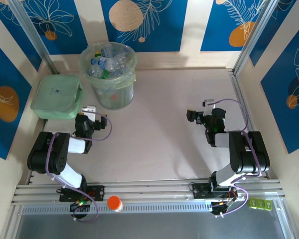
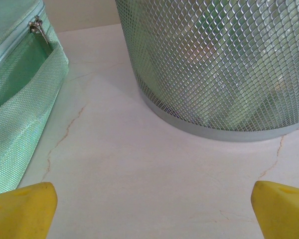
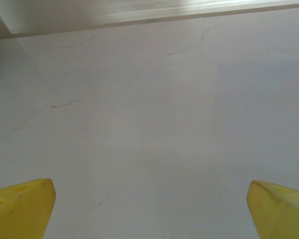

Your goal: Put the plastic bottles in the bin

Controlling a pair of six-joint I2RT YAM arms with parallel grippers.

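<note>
My left gripper (image 1: pixel 91 110) hung wide open and empty, low over the table (image 1: pixel 154 139) and pointed at the gap between the bin (image 1: pixel 114 94) and the green lidded box (image 1: pixel 57 97). On the wrist camera its yellow fingertips (image 2: pixel 25 206) sat far apart in the bottom corners, with nothing between them but pale, veined tabletop. Straight ahead and a little right rose the bin's wall, a fine diamond pattern all over it, greenish shapes blurred behind it, its base ring flat on the table. On the left was the box's woven side, its zip pull (image 2: pixel 36 25) hanging at the corner. From above, the bin stood at the back of the table, left of centre, just beside the box, its thin liner folded over the rim. And the plastic bottles (image 1: pixel 107 62)? They were in the bin, heaped up to the rim, mostly clear with blue caps and a touch of green among them. I could not count them from there. Over on the other side, my right gripper (image 1: pixel 192 115) was just as slack, jaws spread, holding nothing, well apart from the bin on the right half of the table. Its own yellow fingers (image 3: pixel 20 209) framed bare, faintly cracked surface running up to the foot of the back wall. Down at the near edge, an orange-capped white item (image 1: pixel 114 203) lay on the rail between the two arm bases, closer to the left one.
</note>
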